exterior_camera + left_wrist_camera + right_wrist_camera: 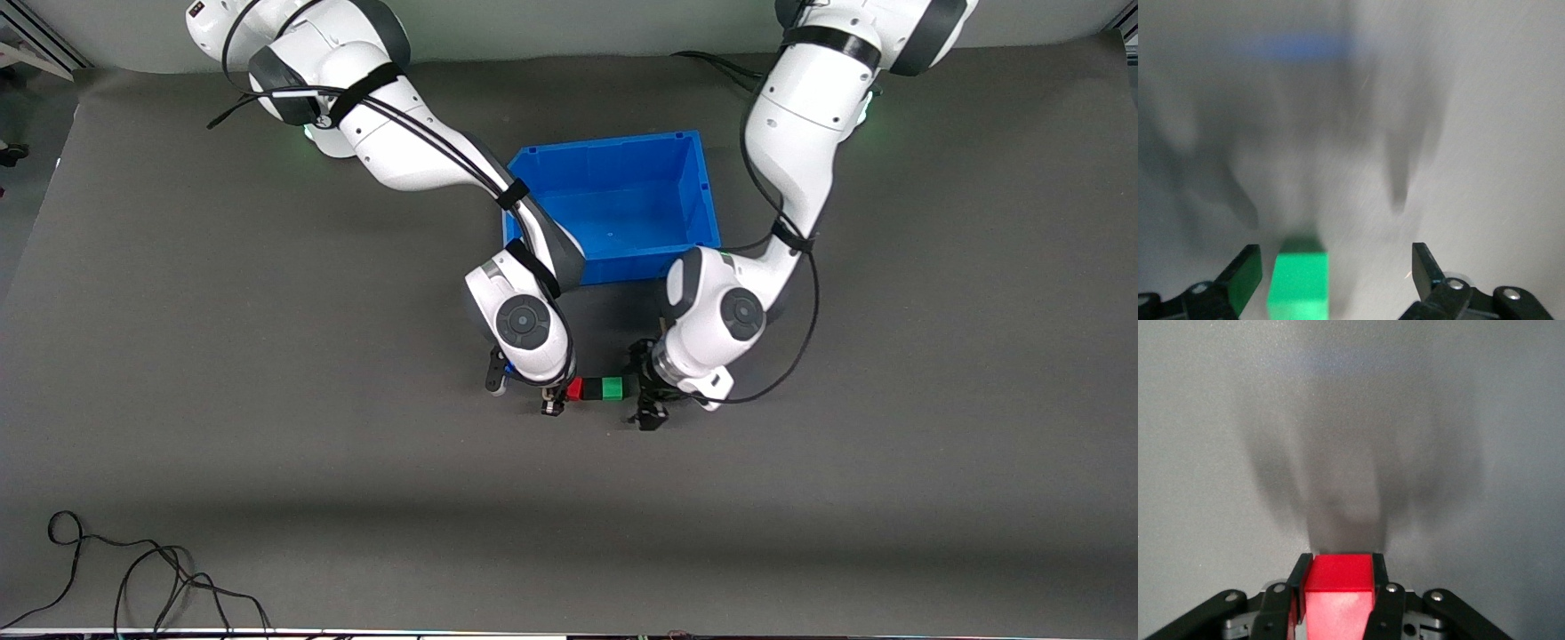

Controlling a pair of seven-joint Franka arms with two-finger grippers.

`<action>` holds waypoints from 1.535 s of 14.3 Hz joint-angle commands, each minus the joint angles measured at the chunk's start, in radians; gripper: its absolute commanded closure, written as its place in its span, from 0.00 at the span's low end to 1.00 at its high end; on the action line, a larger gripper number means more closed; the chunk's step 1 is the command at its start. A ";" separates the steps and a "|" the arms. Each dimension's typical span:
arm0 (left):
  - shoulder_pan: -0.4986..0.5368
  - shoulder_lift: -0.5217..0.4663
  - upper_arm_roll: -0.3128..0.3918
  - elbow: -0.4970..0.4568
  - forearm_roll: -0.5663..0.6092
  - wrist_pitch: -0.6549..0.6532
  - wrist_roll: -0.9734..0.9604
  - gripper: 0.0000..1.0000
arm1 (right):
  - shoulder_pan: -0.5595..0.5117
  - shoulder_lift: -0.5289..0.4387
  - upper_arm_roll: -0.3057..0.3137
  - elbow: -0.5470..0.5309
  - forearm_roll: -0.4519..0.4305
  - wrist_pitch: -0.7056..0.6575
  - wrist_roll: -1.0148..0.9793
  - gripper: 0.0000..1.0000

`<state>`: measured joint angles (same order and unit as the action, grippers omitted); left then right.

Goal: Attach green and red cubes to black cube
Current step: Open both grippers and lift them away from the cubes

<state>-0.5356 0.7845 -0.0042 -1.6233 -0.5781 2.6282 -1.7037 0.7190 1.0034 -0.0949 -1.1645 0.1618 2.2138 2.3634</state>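
My right gripper (562,396) is shut on the red cube (575,388), which fills the gap between its fingers in the right wrist view (1338,587). The green cube (612,388) sits right beside the black cube, touching it, toward the left arm's end. My left gripper (642,388) is open around the green cube (1300,280), which is close to one finger (1245,270) and well clear of the other. Both grippers are low over the grey mat, nearer the front camera than the blue bin. The black cube sits between the red and green cubes.
The blue bin (702,191) stands open and empty between the arms, farther from the front camera. A loose black cable (133,578) lies at the mat's near edge toward the right arm's end. The grey mat (845,444) covers the table.
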 commanded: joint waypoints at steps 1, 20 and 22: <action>0.097 -0.060 -0.003 0.002 0.079 -0.134 0.024 0.00 | 0.003 0.018 -0.005 0.040 -0.015 -0.023 0.023 0.70; 0.574 -0.447 -0.003 0.193 0.385 -1.108 1.083 0.00 | -0.236 -0.434 -0.014 0.020 0.008 -0.584 -0.712 0.00; 0.568 -0.488 -0.007 0.210 0.429 -1.128 1.237 0.00 | -0.288 -0.486 -0.016 0.019 0.008 -0.663 -0.808 0.00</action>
<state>0.0405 0.3302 -0.0035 -1.4416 -0.1979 1.5376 -0.6012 0.4732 0.5950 -0.1125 -1.0899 0.1599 1.6038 1.6597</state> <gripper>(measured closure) 0.000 0.000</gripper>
